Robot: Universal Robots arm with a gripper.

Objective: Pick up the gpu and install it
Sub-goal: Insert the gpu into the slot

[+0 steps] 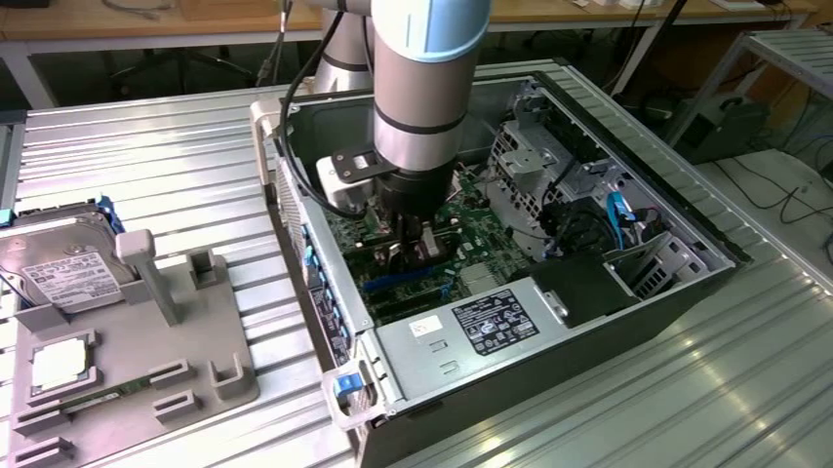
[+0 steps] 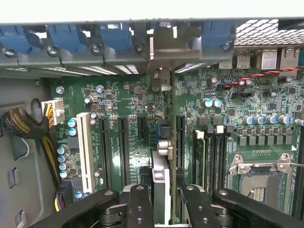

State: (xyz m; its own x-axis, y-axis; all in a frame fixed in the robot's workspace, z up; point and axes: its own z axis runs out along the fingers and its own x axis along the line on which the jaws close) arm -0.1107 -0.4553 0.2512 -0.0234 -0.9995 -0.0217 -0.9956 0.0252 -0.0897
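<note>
My gripper (image 1: pixel 412 237) is down inside the open computer case (image 1: pixel 677 219), just above the green motherboard (image 1: pixel 485 234). It is shut on the gpu (image 2: pixel 161 171), a thin card seen edge-on between the two black fingers (image 2: pixel 137 204). The card stands upright and runs along the expansion slots (image 2: pixel 122 147). Its silver bracket (image 2: pixel 161 50) sits at the rear slot opening of the case. In the exterior view the card is mostly hidden behind the gripper. Whether its edge sits in a slot I cannot tell.
A grey fixture (image 1: pixel 195 341) outside the case holds a hard drive (image 1: pixel 59 268), a processor chip (image 1: pixel 59 363) and a memory stick (image 1: pixel 92 398). Inside are the power supply (image 1: pixel 493 322), drive cage (image 1: pixel 547 166), processor socket (image 2: pixel 259 178), blue slot clips (image 2: pixel 71 35) and a cable bundle (image 2: pixel 23 124).
</note>
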